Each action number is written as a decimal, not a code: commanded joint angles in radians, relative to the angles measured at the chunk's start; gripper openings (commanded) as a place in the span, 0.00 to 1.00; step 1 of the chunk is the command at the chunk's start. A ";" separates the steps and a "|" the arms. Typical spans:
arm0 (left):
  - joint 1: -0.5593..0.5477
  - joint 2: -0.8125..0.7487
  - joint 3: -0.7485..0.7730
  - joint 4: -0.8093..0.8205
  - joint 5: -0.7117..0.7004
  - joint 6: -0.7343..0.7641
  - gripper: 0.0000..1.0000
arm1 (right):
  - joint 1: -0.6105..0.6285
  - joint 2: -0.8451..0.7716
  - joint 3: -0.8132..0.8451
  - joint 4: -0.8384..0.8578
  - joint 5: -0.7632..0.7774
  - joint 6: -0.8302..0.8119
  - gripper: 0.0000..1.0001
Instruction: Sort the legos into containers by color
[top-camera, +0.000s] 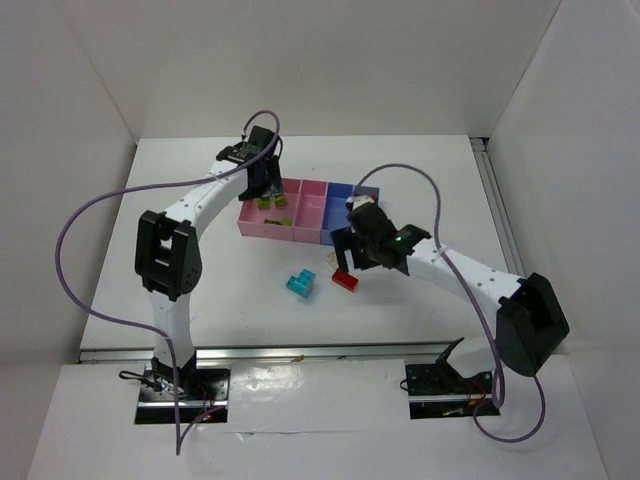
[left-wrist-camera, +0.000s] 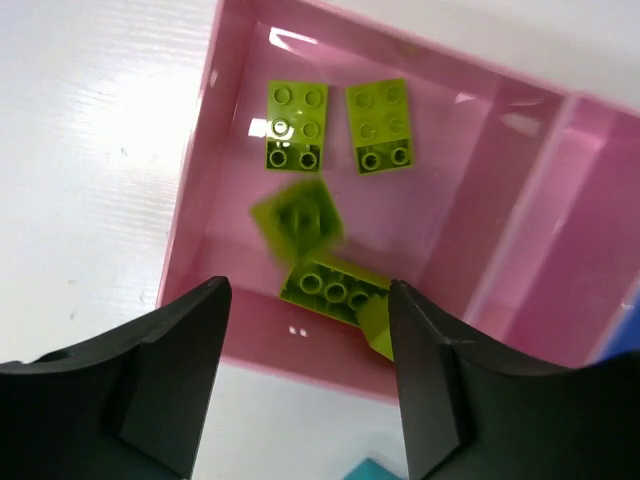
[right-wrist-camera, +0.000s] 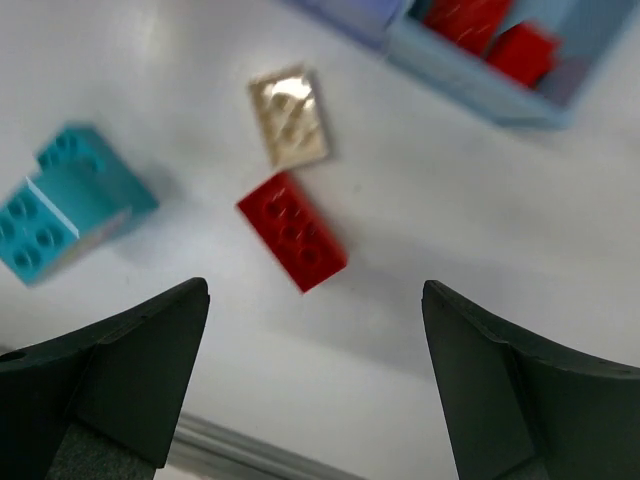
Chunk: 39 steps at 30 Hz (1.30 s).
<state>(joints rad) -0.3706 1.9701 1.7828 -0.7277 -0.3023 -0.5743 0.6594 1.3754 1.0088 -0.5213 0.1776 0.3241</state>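
White walls enclosed the table (top-camera: 420, 170); its tray (top-camera: 280, 231) sat centrally, nearer the far edge. The left gripper (left-wrist-camera: 308, 295) hung spread, empty, over lime green bricks (left-wrist-camera: 297, 125) in the pink end compartment. The right gripper (right-wrist-camera: 315, 292), likewise spread, hovered above a loose cyan brick (right-wrist-camera: 60, 205), red brick (right-wrist-camera: 292, 230) and cream brick (right-wrist-camera: 288, 115).

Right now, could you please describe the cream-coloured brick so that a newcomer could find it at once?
Start at the pink-and-blue tray mid-table. On the table just before its blue end lie a few loose bricks under the right tool. The cream brick is the one nearest the tray, beside the red brick; it alone is pale, the cyan piece lying farther off.
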 joint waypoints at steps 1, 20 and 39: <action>0.009 0.061 0.052 -0.058 0.024 0.037 0.77 | 0.072 0.031 -0.041 -0.005 -0.062 -0.075 0.94; 0.018 -0.289 -0.109 -0.119 0.213 0.050 0.83 | 0.094 0.327 -0.030 0.201 -0.061 -0.171 0.73; -0.158 -0.488 -0.462 -0.095 0.230 0.131 1.00 | -0.006 0.046 0.065 0.135 0.166 -0.042 0.39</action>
<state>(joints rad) -0.4835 1.5307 1.3357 -0.8471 -0.0906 -0.4698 0.6983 1.3766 1.0130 -0.3756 0.2741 0.2485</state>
